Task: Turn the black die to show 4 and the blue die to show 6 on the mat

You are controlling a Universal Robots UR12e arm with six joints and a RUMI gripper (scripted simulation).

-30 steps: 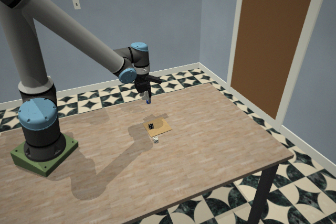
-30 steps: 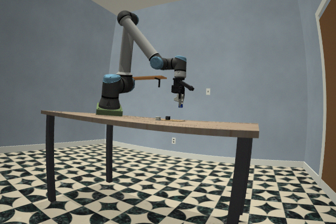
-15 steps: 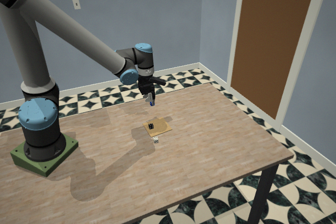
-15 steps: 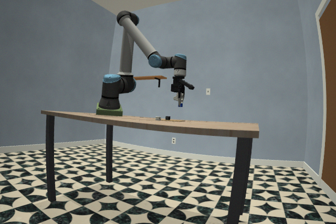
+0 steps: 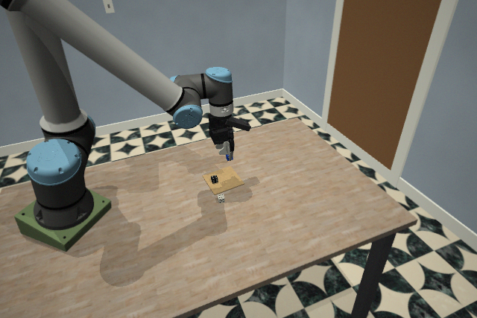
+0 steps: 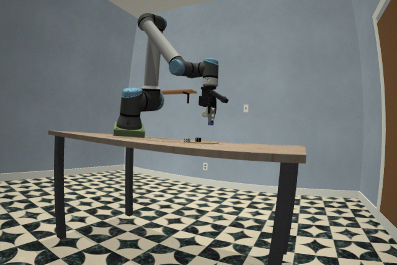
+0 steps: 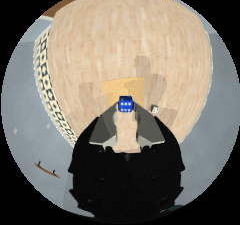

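Note:
My gripper (image 5: 229, 157) (image 6: 210, 122) (image 7: 125, 102) is shut on the blue die (image 5: 228, 158) (image 6: 211, 123) (image 7: 125, 104) and holds it in the air, well above the table. A face with six pips is turned toward the wrist camera. The black die (image 5: 214, 179) (image 6: 198, 139) sits flat on the tan mat (image 5: 233, 173) (image 6: 214, 143) (image 7: 111, 88), near its left side in the top view; it is hidden in the wrist view. The white die (image 5: 220, 198) (image 6: 186, 140) (image 7: 155, 109) sits on the table just off the mat's near edge. The black die's top number is too small to read surely.
The wooden table (image 5: 308, 199) (image 6: 250, 149) (image 7: 125, 30) carries the mat and the arm's green base (image 5: 65, 235) (image 6: 129, 132), which stands well to the left. A wall shelf (image 6: 177, 91) (image 7: 47, 170) is in the background.

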